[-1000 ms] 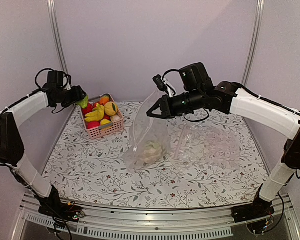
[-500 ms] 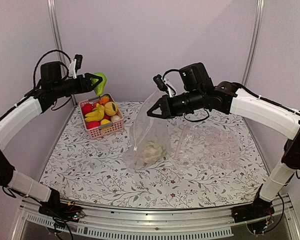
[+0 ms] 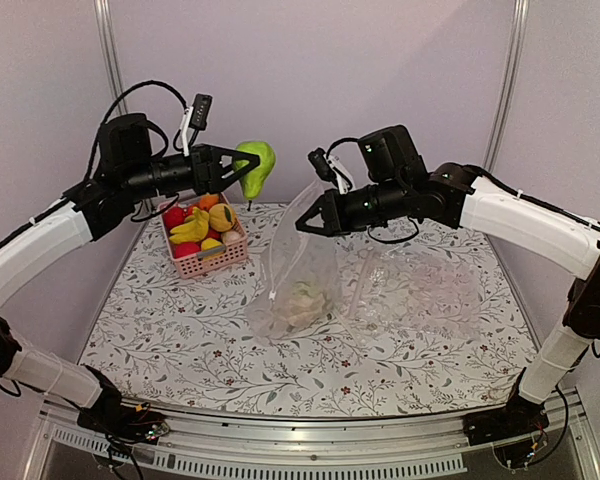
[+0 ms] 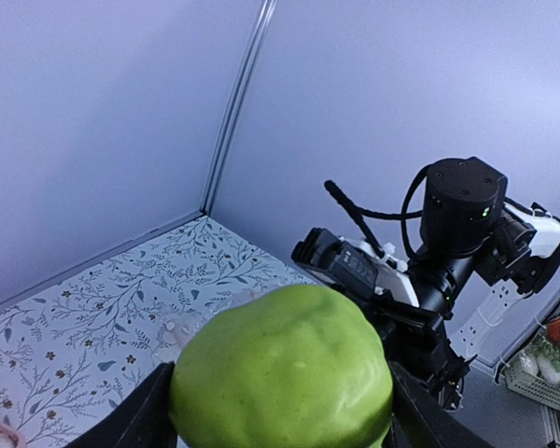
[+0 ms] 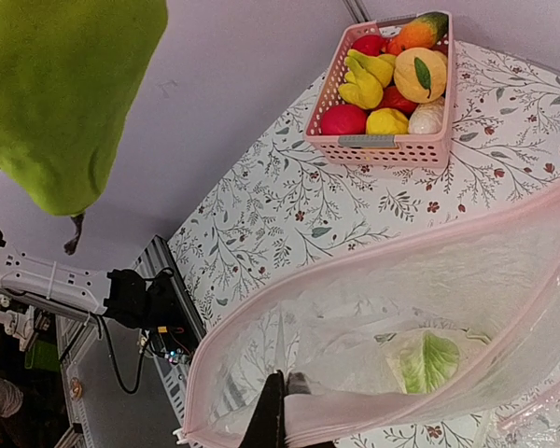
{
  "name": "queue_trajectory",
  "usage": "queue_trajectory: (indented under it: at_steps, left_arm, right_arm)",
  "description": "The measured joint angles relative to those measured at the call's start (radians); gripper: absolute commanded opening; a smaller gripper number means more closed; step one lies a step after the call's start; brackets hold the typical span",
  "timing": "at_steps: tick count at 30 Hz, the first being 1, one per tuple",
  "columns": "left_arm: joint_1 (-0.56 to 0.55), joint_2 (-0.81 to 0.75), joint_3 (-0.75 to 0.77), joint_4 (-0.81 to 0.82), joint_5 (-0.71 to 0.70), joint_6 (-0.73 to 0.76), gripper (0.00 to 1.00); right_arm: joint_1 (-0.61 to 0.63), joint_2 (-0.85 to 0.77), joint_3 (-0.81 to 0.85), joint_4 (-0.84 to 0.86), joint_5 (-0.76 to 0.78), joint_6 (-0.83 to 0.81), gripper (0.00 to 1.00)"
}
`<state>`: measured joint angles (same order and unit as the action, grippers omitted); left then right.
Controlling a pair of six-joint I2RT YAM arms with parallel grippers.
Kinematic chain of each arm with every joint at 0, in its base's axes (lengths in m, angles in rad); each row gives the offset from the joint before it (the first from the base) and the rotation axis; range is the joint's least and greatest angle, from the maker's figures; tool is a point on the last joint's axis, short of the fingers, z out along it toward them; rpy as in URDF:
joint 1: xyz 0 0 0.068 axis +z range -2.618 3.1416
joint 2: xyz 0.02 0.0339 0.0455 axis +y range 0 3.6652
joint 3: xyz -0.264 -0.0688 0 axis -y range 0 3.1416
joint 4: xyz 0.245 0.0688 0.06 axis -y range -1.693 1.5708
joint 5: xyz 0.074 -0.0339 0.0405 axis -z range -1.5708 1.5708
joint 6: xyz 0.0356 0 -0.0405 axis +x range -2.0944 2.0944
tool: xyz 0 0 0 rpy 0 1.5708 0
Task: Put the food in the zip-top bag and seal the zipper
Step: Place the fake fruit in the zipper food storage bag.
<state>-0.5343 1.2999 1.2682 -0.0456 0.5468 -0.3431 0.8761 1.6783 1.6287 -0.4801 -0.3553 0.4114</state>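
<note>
Holding green pear (image 3: 256, 167) clamped in left end effector (image 3: 242, 172), high between pink basket (image 3: 208, 263) and zip-top bag (image 3: 300, 265). Pinching bag rim with clenched right end effector (image 3: 315, 222), raised to keep mouth gaping for drop-in. Leaving zipper (image 5: 448, 230) unsealed, whitish-green piece (image 5: 426, 359) already inside.

pink basket (image 3: 212, 263): back-left on floral table (image 3: 180, 340) | crinkled clear bag (image 3: 420, 290): lying flat, right of centre

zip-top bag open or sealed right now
Open. The right gripper pinches one lip of the zipper, so the zip-top bag hangs with its mouth gaping; a whitish-green food piece lies inside.
</note>
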Motion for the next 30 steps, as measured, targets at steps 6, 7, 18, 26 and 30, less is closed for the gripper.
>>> queue_trajectory:
  at_steps: [6,7,18,26,30]
  left_arm:
    - [-0.085,0.000,-0.034,0.123,-0.029,-0.036,0.64]
    - [-0.094,-0.001,-0.044,0.142,-0.033,-0.043,0.65]
    - [-0.172,-0.009,-0.166,0.246,-0.087,-0.081,0.64]
    - [-0.198,0.026,-0.203,0.278,-0.111,-0.104,0.63]
    - [-0.201,0.037,-0.204,0.276,-0.112,-0.107,0.63]
  right_arm:
    - [0.000,-0.005,0.000,0.000,0.010,0.000,0.00]
    - [0.000,-0.005,0.000,-0.001,0.011,0.000,0.00]
    - [0.000,-0.013,-0.002,-0.006,0.014,0.000,0.00]
    - [0.000,-0.013,-0.003,-0.006,0.014,0.000,0.00]
    - [0.000,-0.013,-0.003,-0.006,0.014,0.000,0.00]
